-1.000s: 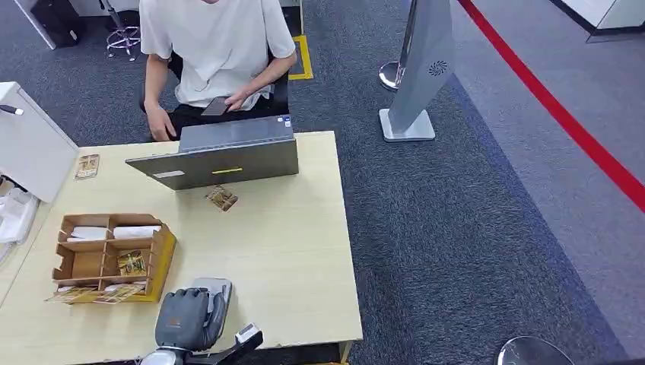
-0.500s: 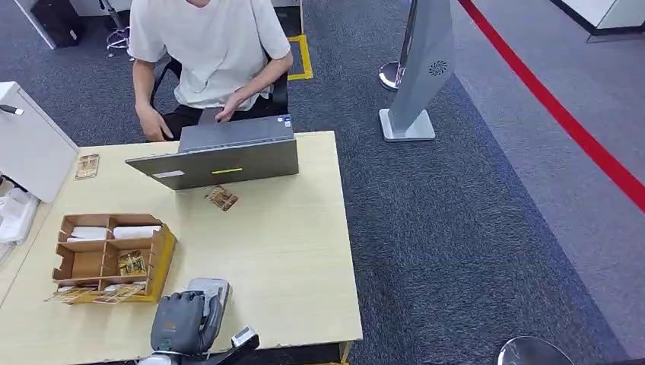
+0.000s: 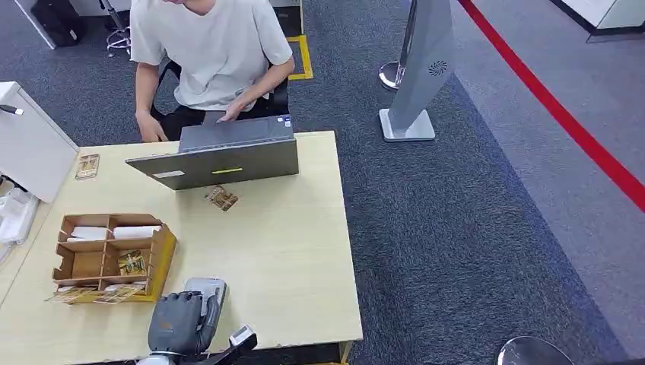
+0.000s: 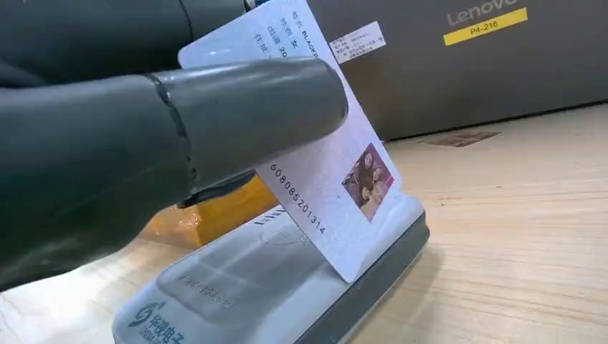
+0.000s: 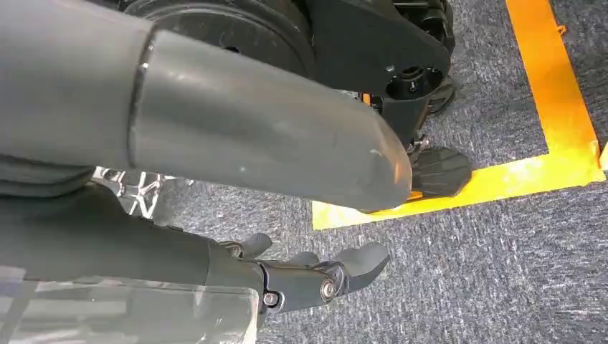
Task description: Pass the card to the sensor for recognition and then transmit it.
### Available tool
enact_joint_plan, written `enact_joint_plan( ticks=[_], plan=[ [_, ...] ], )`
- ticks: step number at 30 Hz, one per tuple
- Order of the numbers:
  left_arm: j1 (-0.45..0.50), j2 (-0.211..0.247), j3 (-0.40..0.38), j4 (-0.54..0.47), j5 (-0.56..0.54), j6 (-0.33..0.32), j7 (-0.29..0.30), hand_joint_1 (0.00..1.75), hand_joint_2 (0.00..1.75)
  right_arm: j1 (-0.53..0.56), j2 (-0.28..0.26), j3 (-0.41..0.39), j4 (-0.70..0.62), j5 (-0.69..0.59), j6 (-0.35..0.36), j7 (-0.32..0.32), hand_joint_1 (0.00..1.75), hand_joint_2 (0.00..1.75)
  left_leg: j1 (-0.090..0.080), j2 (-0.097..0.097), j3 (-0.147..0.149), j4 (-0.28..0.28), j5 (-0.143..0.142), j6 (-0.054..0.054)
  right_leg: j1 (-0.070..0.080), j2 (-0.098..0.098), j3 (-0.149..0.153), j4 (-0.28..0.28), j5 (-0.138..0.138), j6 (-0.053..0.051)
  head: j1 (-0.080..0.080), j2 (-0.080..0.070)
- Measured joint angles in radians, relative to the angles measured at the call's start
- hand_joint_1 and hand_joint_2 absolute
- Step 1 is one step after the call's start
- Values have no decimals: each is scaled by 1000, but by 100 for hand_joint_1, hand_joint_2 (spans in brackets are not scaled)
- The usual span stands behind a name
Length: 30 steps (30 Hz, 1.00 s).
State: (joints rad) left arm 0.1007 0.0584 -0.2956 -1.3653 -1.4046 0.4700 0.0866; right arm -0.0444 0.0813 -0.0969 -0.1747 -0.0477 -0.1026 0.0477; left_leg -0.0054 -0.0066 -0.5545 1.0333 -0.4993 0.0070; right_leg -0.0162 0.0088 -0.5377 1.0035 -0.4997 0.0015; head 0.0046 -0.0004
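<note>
The left hand, drawn slightly nearer the tabletop's front edge than a second ago, pinches the glossy white card, its lower corner touching the smooth grey rounded sensor on pale wood, while the right hand hangs with fingers apart, holding nothing.

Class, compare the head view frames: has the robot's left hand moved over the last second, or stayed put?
Yes. The left hand, holding the card, has drawn back toward the table's near edge, away from the laptop, now covering less of the sensor.
</note>
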Motion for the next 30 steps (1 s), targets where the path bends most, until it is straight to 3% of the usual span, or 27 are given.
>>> enact_joint_plan(
  ticks=[10,22,30],
  plan=[
    [8,0,3,-13,-16,12,0,175,0,0,0,0,0,1,3,-2,0,0,0,0,0,0,0,0,0,0,0,0,0,0,0,0],
    [65,34,35,-237,-45,51,-3,175,0,0,1,-5,0,6,6,-6,0,0,0,0,0,0,0,0,0,0,0,0,0,0,0,0],
    [84,41,57,-278,-45,56,-3,175,0,1,4,-6,0,15,6,-5,0,0,0,0,0,0,0,0,0,0,0,0,0,0,0,0]
  ],
)
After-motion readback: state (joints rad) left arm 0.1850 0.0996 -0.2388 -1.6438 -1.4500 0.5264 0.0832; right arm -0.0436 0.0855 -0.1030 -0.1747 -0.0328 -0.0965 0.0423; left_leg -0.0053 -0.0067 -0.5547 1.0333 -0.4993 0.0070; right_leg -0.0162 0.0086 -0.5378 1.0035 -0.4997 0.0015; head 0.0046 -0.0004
